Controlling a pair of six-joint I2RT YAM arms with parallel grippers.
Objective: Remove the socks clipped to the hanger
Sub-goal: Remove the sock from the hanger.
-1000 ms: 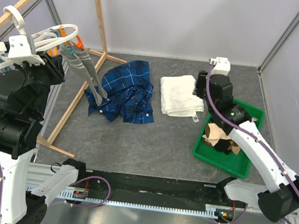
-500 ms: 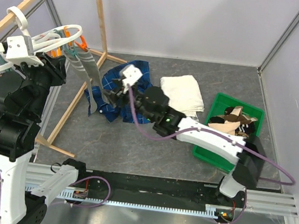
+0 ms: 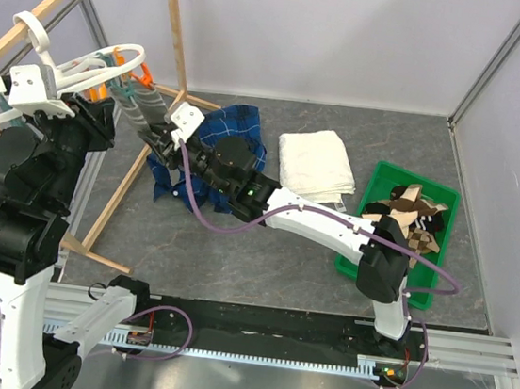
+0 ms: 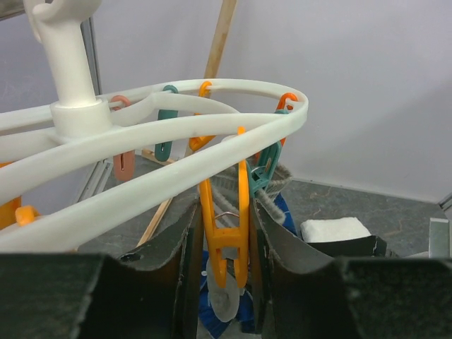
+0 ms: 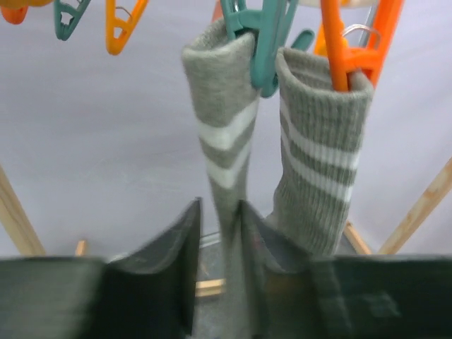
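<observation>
Left gripper point(image 4: 224, 206) clamps the white round plastic hanger's point(image 4: 176, 127) orange clothespin point(image 4: 226, 247); right gripper point(image 5: 220, 210) straddles a grey striped sock point(image 5: 224, 134) beside wooden poles point(image 3: 173, 23), grip indeterminable.

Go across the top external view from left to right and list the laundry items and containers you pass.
white hanger → grey socks clipped to it → blue plaid shirt → folded white towel → green bin holding loose socks
</observation>
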